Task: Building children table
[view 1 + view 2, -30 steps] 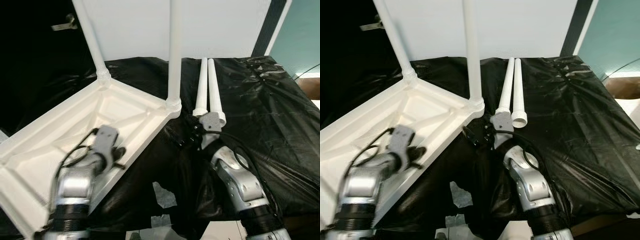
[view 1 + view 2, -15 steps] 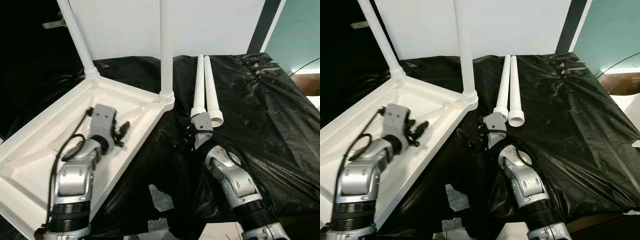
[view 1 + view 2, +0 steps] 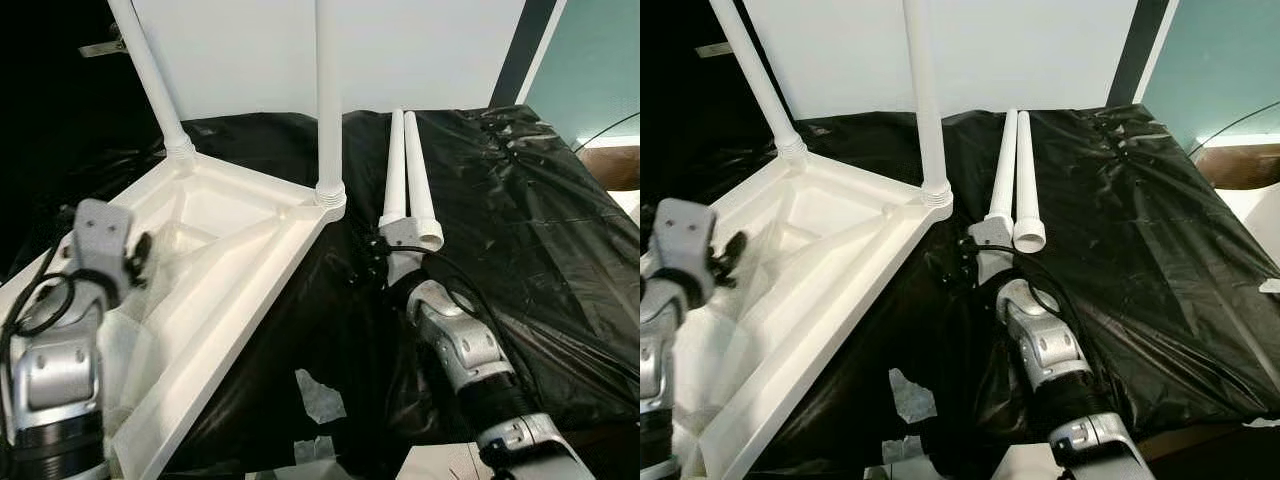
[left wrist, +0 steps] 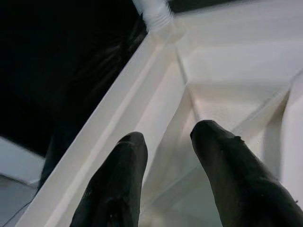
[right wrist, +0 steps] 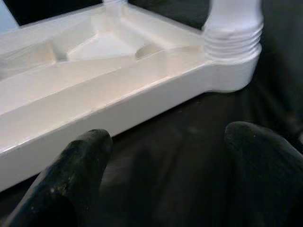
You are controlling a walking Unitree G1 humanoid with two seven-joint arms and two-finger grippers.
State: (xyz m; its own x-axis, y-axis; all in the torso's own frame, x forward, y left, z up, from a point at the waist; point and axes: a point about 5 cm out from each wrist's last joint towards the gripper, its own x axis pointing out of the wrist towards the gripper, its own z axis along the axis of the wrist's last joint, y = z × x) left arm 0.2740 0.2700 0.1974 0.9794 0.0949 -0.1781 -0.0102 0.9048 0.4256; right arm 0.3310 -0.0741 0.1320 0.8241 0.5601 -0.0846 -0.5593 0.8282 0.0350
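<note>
The white table top (image 3: 230, 270) lies upside down at the left on the black-covered worktop (image 3: 540, 230), two legs (image 3: 328, 100) screwed in at its far corners. Two loose legs (image 3: 408, 170) lie just right. The left end effector (image 4: 165, 156) hovers open over its left rim, empty; the right end effector (image 5: 165, 156), also open and empty, sits near the fitted corner.

An indoor room is shown, arranged as a makeshift assembly spot rather than a furnished living space. The work surface is draped in crinkled black plastic sheeting (image 3: 520, 200). A plain white wall (image 3: 420, 50) is seen at 12 o'clock, and a teal wall (image 3: 590, 60) at 2 o'clock. A dark door with a metal lever handle (image 3: 100, 45) is seen at 10 o'clock.
</note>
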